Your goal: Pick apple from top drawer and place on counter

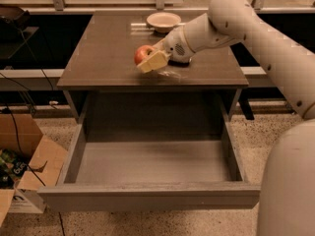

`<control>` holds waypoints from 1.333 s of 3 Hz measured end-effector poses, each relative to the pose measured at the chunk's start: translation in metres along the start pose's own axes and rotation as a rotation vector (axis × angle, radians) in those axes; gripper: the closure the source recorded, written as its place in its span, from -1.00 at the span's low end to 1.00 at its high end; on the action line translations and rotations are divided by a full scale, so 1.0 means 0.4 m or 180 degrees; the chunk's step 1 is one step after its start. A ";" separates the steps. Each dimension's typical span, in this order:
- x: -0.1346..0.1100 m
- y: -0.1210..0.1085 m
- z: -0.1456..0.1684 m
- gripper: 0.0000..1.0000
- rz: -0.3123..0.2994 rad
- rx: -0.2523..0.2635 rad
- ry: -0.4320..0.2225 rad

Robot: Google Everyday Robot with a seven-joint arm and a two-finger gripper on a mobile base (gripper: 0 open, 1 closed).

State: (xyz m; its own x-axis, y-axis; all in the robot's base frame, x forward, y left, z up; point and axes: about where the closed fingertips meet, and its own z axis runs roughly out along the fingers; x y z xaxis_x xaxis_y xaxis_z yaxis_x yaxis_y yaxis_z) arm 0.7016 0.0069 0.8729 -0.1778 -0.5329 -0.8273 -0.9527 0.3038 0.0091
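Note:
The red apple (142, 53) is at my gripper (149, 59), which is opening to let it go just above the dark-brown counter (108, 48), near its middle. A pale fingertip (152, 62) shows in front of and below the apple. My white arm (231, 23) reaches in from the right. The top drawer (147, 161) is pulled fully open below the counter's front edge, and its grey floor is bare.
A pale round bowl (163, 20) stands at the back of the counter. A crinkled clear wrapper (170, 73) lies near the counter's front edge under my wrist. A cardboard box (24, 166) stands on the floor at the left. A window rail runs behind the counter.

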 end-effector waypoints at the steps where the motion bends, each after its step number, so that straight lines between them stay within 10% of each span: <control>1: 0.018 -0.016 0.053 0.19 0.0069 -0.0039 0.0118; 4: 0.042 -0.026 0.090 -1.00 0.0166 -0.0071 0.0216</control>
State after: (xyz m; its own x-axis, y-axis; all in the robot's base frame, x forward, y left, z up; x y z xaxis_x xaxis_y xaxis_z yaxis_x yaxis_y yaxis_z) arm 0.7172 0.0231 0.8387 -0.2430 -0.5693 -0.7854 -0.9468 0.3152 0.0644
